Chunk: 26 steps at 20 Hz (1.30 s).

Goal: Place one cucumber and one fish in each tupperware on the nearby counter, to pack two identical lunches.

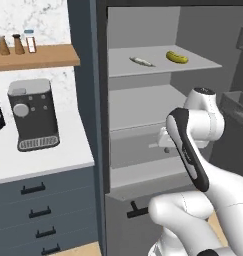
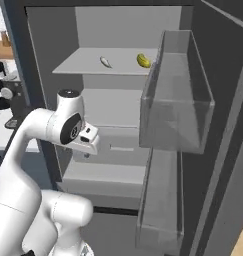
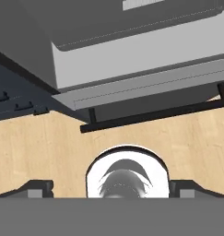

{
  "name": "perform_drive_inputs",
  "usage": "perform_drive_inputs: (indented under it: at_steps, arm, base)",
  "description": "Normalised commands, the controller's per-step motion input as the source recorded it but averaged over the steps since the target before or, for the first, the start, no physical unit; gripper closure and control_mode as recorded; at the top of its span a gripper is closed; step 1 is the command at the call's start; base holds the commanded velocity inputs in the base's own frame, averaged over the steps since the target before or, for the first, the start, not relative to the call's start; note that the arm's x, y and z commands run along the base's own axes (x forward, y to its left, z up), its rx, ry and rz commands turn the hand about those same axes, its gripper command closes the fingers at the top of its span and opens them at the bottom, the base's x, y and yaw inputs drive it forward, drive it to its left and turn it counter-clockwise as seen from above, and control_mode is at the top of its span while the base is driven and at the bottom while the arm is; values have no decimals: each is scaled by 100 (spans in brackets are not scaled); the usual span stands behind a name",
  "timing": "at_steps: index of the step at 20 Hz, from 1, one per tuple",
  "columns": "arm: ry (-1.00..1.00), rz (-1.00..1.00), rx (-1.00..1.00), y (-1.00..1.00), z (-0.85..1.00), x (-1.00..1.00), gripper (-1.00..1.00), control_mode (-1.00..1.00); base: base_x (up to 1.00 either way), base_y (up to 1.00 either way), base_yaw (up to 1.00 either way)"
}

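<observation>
Pincer [image 3: 111, 186] (jaws wide, empty) points floorward, well below the shelved cucumber [image 1: 177, 57] and fish [image 1: 142, 61].

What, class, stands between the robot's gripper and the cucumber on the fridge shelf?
Nothing visible blocks it. The cucumber lies in the open on the top shelf beside the fish; the open gripper points down at the floor, well below.

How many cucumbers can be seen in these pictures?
1. The cucumber lies on the top shelf of the open fridge, to the right of the fish. A second one may be out of view.
</observation>
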Motion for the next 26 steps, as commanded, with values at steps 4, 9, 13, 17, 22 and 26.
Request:
perform_drive_inputs:
  at_steps: [4, 9, 13, 17, 22, 26]
  arm:
    - [0, 0, 0, 0, 0, 0, -100, 100]
    - [-14, 0, 0, -2, 29, 23, -100, -100]
    - [-63, 0, 0, 0, 100, 44, -100, -100]
    - [-65, -2, 0, 0, 100, 39, -100, -100]
    - [-66, -5, 0, 3, 100, 39, -100, -100]
    - [-57, -4, -1, 28, 100, 67, -100, -100]
  base:
    - [36, -70, 4]
    - [31, -20, 0]
    - [0, 0, 0]
    - [0, 0, 0]
    - [0, 0, 0]
    - [0, 0, 0]
